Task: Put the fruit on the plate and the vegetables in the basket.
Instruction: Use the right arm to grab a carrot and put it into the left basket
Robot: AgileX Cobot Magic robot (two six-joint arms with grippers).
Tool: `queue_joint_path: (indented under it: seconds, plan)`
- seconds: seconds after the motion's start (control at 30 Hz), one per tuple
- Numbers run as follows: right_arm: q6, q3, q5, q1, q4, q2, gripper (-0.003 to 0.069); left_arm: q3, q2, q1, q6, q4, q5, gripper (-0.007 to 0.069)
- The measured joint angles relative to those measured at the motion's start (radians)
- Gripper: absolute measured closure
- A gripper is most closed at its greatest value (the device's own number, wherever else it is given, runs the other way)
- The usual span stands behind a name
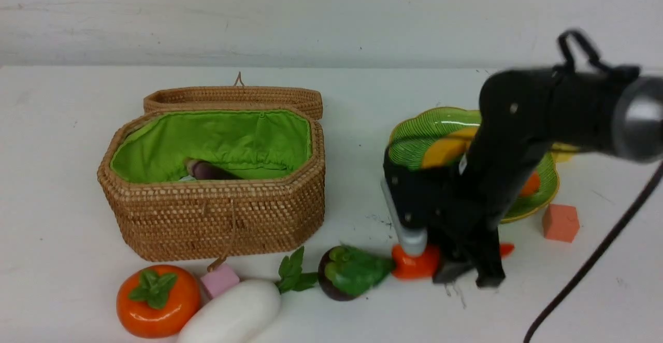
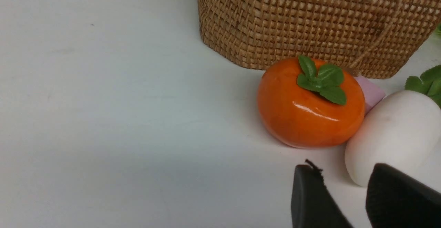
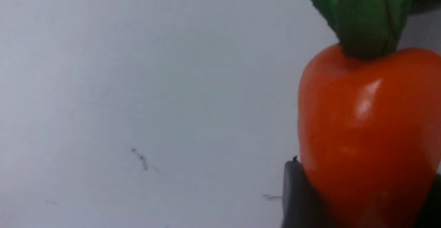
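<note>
- Table (image 1: 62, 177): broad bare room lies on the left and in the gap between basket and plate. That gap is the likely lane for the carry.
- Basket (image 1: 217, 213): it stands left of centre with its lid (image 1: 233, 97) swung back and the green lining exposed. An eggplant (image 1: 210, 171) already lies inside. The near rim is tall, so a load must rise above it before crossing.
- Plate (image 1: 430, 125): it sits behind the right arm and holds a mango (image 1: 443, 152). Its scalloped near edge is close to the forearm.
- Right gripper (image 1: 469, 275): it is raised over the table's front, its jaws against the flanks of the carrot (image 3: 361, 135). The far finger is only a dark sliver, so a firm grip is probable, not certain.
- Step in hand: lifting the carrot. Next it calls for a move left to the basket.
- Left gripper (image 2: 348, 204): its jaws are apart and empty, low beside the radish (image 1: 233, 314).
- Persimmon (image 1: 155, 301): it touches the radish at the front edge, with a pink cube (image 1: 220, 279) wedged behind them.
- Mangosteen (image 1: 331, 286): it touches the carrot's leafy end and may roll as the carrot lifts.
- Orange cube (image 1: 560, 222): it sits clear, right of the plate.
</note>
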Motion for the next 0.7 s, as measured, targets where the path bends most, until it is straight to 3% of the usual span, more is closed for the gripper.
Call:
queue_joint_path:
  seconds: [0.1, 0.13, 0.17, 0.27, 0.37, 0.4, 0.5, 0.57, 0.7]
  plan:
    - [0.0, -0.118, -0.007, 0.0, 0.085, -0.046, 0.0307, 0.0, 0.0, 0.0, 0.0, 0.0, 0.0, 0.0386]
    - [0.001, -0.194, -0.048, 0.0, 0.203, -0.056, 0.0307, 0.0, 0.0, 0.0, 0.0, 0.0, 0.0, 0.0386]
    - [0.001, -0.214, -0.063, 0.0, 0.241, -0.056, 0.0307, 0.0, 0.0, 0.0, 0.0, 0.0, 0.0, 0.0386]
    - [-0.011, -0.33, -0.235, 0.013, 0.624, -0.032, 0.0307, 0.0, 0.0, 0.0, 0.0, 0.0, 0.0, 0.0386]
    - [-0.155, -0.367, -0.431, 0.055, 0.971, 0.037, 0.0307, 0.0, 0.0, 0.0, 0.0, 0.0, 0.0, 0.0386]
    - [-0.17, -0.367, -0.442, 0.058, 0.986, 0.043, 0.0307, 0.0, 0.0, 0.0, 0.0, 0.0, 0.0, 0.0386]
    - [-0.429, -0.371, -0.623, 0.122, 1.12, 0.178, 0.0307, 0.0, 0.0, 0.0, 0.0, 0.0, 0.0, 0.0386]
    - [-0.495, -0.37, -0.726, 0.153, 1.133, 0.263, 0.0307, 0.0, 0.0, 0.0, 0.0, 0.0, 0.0, 0.0386]
    - [-0.505, -0.362, -0.864, 0.2, 1.141, 0.368, 0.0307, 0.0, 0.0, 0.0, 0.0, 0.0, 0.0, 0.0386]
